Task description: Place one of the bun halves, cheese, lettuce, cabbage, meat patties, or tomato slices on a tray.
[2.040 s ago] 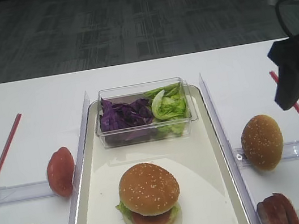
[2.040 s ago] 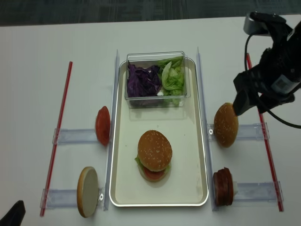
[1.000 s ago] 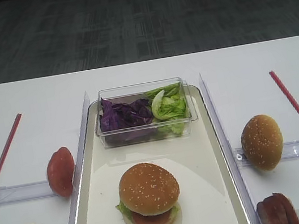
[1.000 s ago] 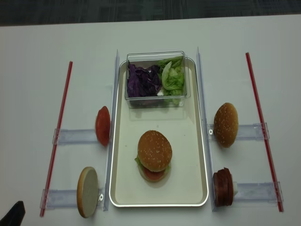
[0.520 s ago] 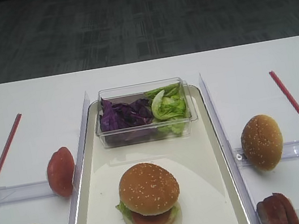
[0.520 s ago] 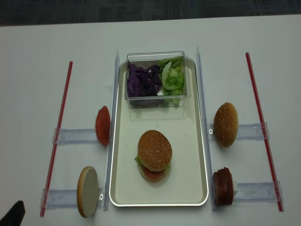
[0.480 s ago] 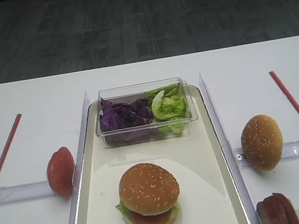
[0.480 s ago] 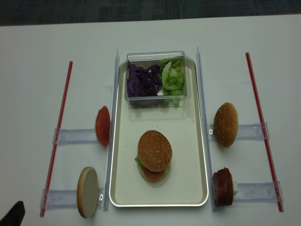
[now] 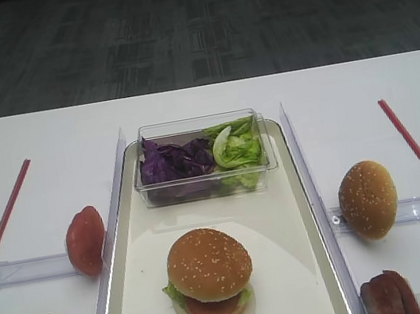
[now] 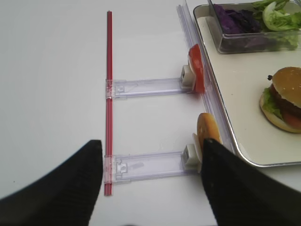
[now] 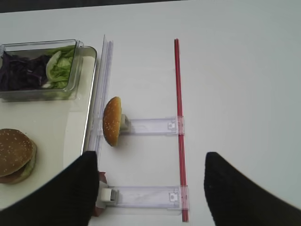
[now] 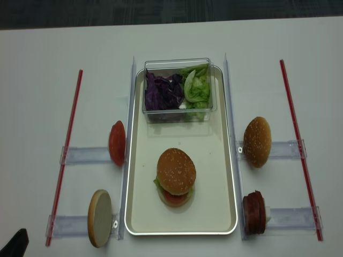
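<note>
no readable text, no labels, no numbers anywhere

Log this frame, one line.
burger assembled on tray | spare bun top on holder | right pincer open, empty | left pincer open, empty

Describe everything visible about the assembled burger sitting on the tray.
The assembled burger stands upright on the near half of the cream-white tray, roughly centred between its long sides and apart from the clear tub at the far end. Its golden-brown domed top is speckled with sesame seeds. Below it green lettuce pokes out at the edge, a red tomato slice shows at the front, and a pale bottom bun rests on the tray. No claw touches it.
</note>
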{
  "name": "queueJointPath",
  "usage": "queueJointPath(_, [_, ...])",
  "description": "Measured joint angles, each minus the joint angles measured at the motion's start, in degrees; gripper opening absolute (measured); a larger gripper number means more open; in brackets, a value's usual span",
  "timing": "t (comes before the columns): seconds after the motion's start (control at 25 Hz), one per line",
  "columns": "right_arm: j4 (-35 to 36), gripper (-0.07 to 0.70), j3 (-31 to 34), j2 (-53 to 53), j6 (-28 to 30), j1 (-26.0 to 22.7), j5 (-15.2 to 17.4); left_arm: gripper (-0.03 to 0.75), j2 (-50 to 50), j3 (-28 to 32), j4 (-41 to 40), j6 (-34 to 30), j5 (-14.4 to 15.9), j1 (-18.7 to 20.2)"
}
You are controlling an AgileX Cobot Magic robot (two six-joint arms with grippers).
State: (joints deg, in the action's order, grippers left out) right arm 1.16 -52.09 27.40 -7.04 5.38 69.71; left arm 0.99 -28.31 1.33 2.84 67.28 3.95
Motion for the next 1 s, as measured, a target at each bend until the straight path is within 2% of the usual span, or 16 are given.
queueJointPath(0.2, [1.10, 0.505, 9.27, -6.42, -0.67, 0.00, -3.84, 0.433, 0.00, 0.00, 0.00, 0.00, 0.00, 0.00])
queueJointPath(0.44, [1.42, 0.505, 17.02, -13.58, -1.64, 0.00, -4.58, 0.433, 0.00, 0.00, 0.00, 0.00, 0.00, 0.00])
queueJointPath(0.8, [1.52, 0.505, 20.57, -23.43, -2.21, 0.00, -4.61, 0.433, 0.00, 0.00, 0.00, 0.00, 0.00, 0.00])
queueJointPath(1.0, [1.52, 0.502, 22.00, -25.30, -2.21, 0.00, -4.61, 0.433, 0.00, 0.00, 0.00, 0.00, 0.00, 0.00])
